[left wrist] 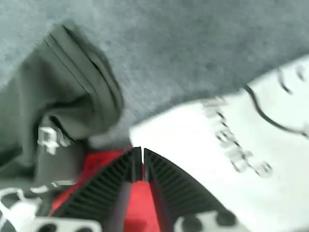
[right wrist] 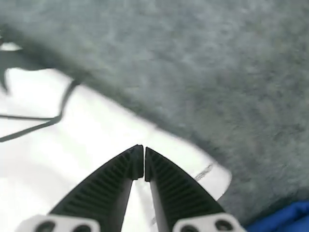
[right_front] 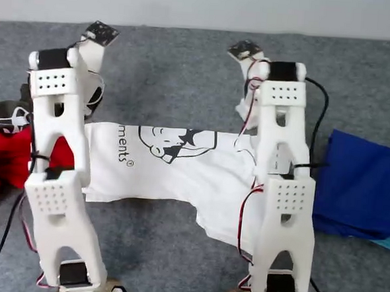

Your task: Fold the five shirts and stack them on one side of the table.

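White perforated arms (right_front: pixel 53 193), red cables (right_front: pixel 242 218), ribbed black grippers (left wrist: pixel 138 153) (right wrist: pixel 144 151).

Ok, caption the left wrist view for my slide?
Left gripper, jaws shut, over the red shirt, between the white shirt and the dark grey shirt.

Table (right_front: pixel 179 72): grey, carpet-like top. White shirt (right_front: pixel 173 174) w/ black print lies spread approx mid-table, its near right part wrinkled. Red shirt (right_front: pixel 5 157) bunched right at the white's left edge. Dark grey shirt (right_front: pixel 2 111) crumpled just beyond the red, farther from the white. Blue shirt (right_front: pixel 361 189) near the white's right side, strip of bare grey btwn. Teal cloth bit (right_front: pixel 389 242) just beside the blue.
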You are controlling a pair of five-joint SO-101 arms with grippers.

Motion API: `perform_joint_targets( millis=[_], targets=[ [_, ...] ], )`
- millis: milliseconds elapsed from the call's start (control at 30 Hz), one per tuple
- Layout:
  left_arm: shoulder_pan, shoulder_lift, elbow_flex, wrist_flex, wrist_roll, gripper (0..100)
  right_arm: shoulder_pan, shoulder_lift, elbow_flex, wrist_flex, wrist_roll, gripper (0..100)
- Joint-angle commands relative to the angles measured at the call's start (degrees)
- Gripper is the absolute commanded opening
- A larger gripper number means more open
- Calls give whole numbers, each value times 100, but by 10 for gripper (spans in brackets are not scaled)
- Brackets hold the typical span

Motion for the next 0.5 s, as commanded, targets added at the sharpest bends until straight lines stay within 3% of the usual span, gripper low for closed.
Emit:
perform_joint_targets(
  millis=[0,267,467],
  targets=[
    [316,-1371,1648,167,-167,15,-277,-1262,1336,242,-211,11],
    [888,-2734,4708,-149,-281,15,-690,-2360,4149,119,-237,11],
    [738,-2734,6273,-1125,-545,15,-110,-2079,4958,-954,-176,11]
  ],
)
